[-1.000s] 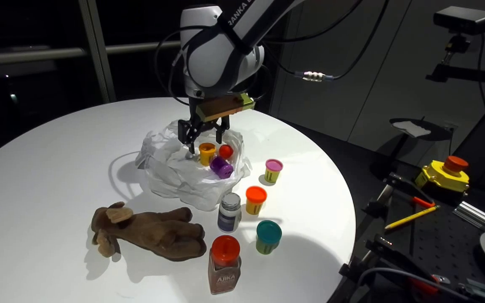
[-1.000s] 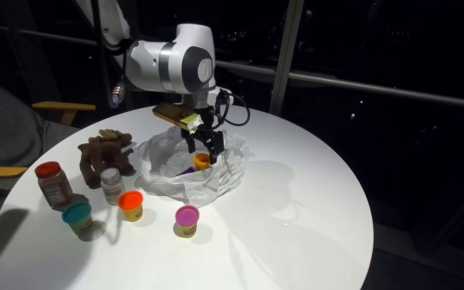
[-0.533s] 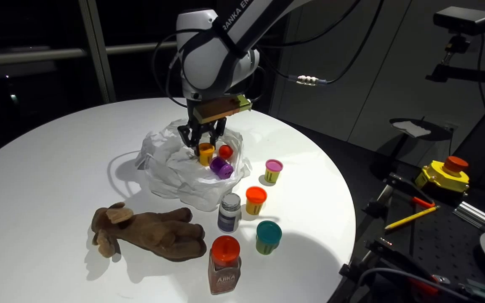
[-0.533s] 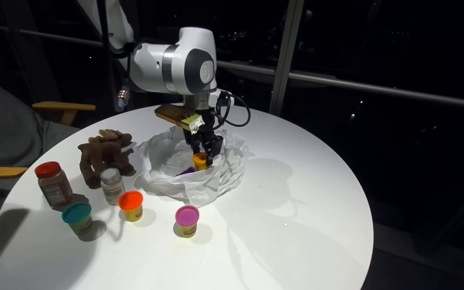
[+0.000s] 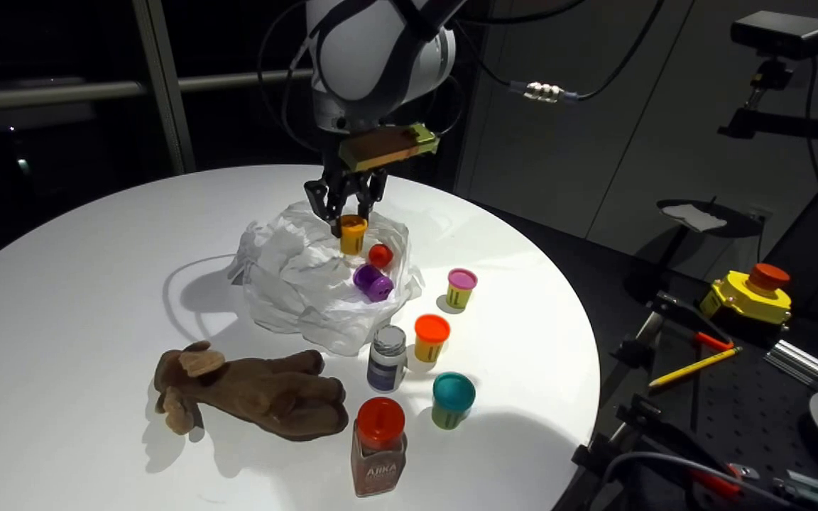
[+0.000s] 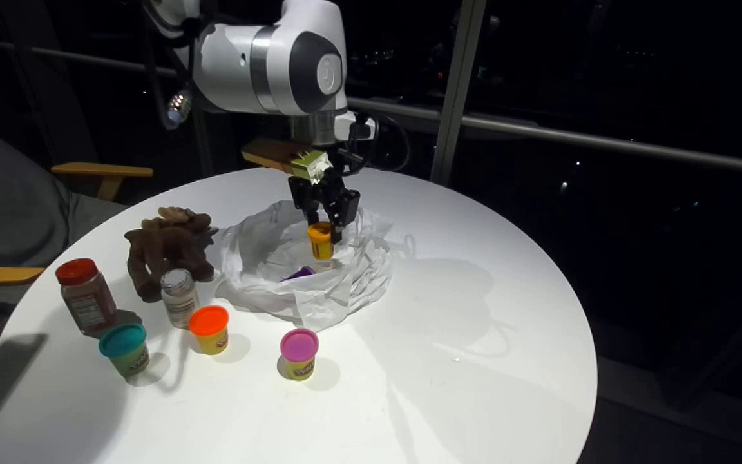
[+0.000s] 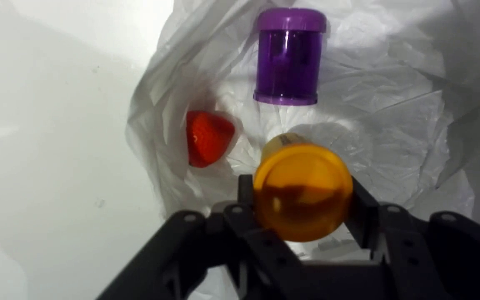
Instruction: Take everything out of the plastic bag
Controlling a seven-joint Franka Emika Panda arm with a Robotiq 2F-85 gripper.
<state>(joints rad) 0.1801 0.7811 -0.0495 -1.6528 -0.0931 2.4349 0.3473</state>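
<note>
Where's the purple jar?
In the wrist view, the purple jar lies on its side inside the plastic bag, near the picture's top middle, up and right from the red strawberry-shaped thing.

Windows (image 6: 641,71) are showing near-black; table (image 6: 487,412) is reading bright white. In both exterior views arm (image 6: 229,71) is casting soft shadows (image 6: 451,290). Wrist view: plastic bag (image 7: 390,87) is glinting, orange cup (image 7: 302,193) is blurring slightly.

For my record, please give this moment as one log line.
Gripper: closed on orange-lidded cup, held above bottom of plastic bag | Inside: purple jar, red strawberry-shaped item | Outside: brown plush toy, among others
</note>
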